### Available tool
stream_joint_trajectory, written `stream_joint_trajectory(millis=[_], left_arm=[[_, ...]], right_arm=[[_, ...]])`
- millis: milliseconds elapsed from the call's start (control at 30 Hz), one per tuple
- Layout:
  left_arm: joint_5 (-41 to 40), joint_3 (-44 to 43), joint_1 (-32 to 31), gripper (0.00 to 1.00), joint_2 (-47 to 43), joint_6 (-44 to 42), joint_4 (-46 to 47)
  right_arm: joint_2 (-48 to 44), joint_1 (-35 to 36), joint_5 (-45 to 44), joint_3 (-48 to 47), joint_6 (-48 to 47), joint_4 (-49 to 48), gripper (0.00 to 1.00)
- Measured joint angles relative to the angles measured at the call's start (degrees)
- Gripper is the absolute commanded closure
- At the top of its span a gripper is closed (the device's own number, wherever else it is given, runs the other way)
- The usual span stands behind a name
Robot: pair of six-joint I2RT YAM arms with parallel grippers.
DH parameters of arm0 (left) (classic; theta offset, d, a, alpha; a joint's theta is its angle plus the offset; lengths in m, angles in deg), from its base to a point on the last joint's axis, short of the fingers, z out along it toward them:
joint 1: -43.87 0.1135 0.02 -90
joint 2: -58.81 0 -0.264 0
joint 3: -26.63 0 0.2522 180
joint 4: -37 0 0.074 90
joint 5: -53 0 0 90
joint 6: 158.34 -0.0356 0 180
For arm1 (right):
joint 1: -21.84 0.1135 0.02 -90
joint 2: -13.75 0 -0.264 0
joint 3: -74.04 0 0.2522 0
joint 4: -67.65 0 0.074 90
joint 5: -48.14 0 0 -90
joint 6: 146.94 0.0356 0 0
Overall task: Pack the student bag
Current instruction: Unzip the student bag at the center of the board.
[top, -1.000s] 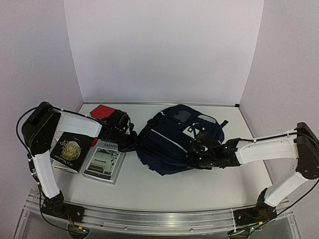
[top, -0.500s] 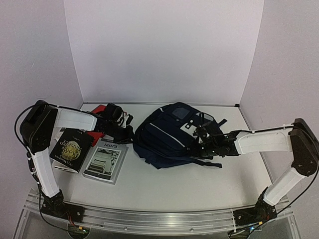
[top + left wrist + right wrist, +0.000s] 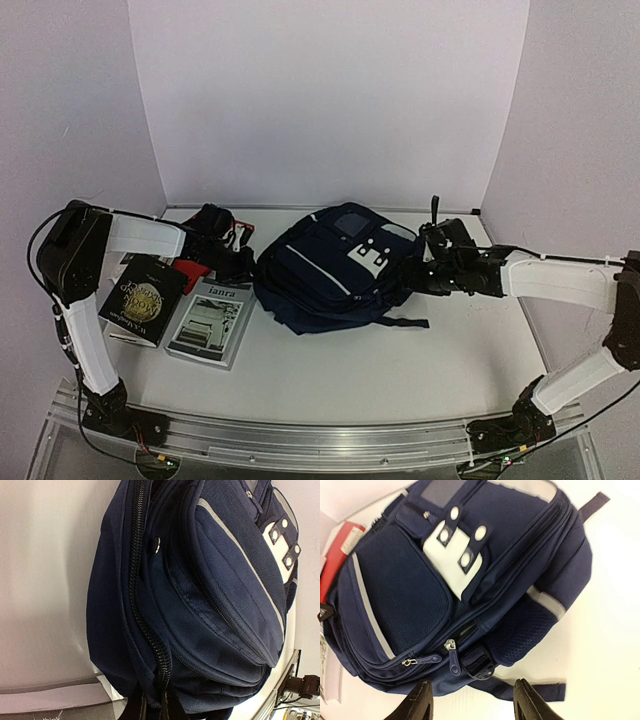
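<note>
Well, my left tool [image 3: 152,707] pinches the student bag [image 3: 330,265], right tool [image 3: 476,700] wide: that thin fabric hold could slip.

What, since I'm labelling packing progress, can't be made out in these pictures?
Inside of the student bag: in every view its own fabric covers it, so the contents are unknown.
The red item: top view, mostly under the left arm; kind unclear.
The left gripper: left wrist view, fingertips cut by the bottom edge; top view, its wrist hides them.
The dark book: top view, gold title too small to read.
</note>
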Motion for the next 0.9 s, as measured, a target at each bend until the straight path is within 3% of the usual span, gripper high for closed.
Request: stream_joint_trajectory(millis=[100,367,900], left_arm=[[-0.1,0.0,0.3,1.00,0.0,0.2,0.0],[-0.2,0.0,0.3,1.00,0.0,0.4,-0.1],[0.9,0.0,0.3,1.00,0.0,2.9,0.4]], right_arm=[[-1.2,0.0,-0.4,1.2,0.7,-0.1,0.58],[3.6,0.0,5.3,3.9,1.2,-0.8,0.65],[12.7,0.0,10.9,-2.6,-1.5,-4.1,0.73]])
